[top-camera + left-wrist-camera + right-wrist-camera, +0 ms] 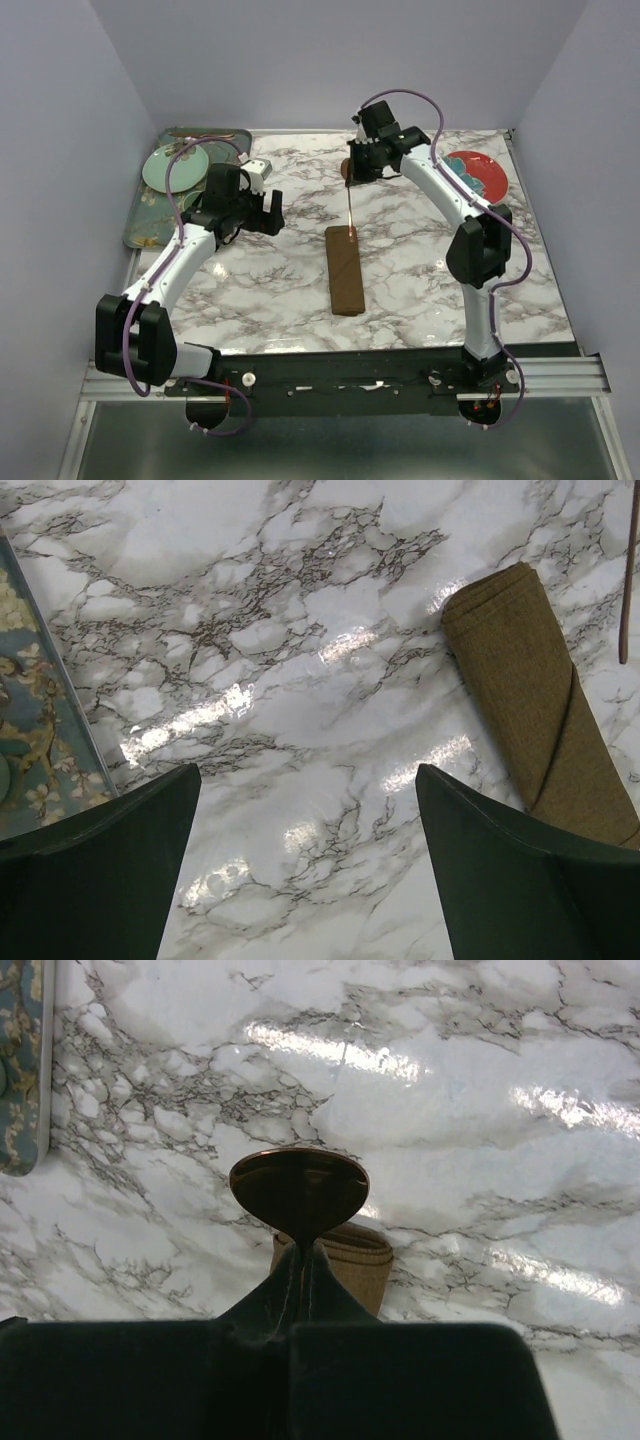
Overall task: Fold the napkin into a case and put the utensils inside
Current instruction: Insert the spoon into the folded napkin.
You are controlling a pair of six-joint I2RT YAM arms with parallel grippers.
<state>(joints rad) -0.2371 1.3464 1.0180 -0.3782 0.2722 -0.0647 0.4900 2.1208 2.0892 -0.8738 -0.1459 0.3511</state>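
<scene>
Case (355, 1260) in plain view near right gripper (303, 1265) pinching copper spoon (298, 1188)

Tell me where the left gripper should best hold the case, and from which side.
Probably across its narrow width near the middle, coming down from above on its left side. The case lies flat as a long thin strip, the open left gripper hovers on that side, and the spoon points at its far end.
</scene>
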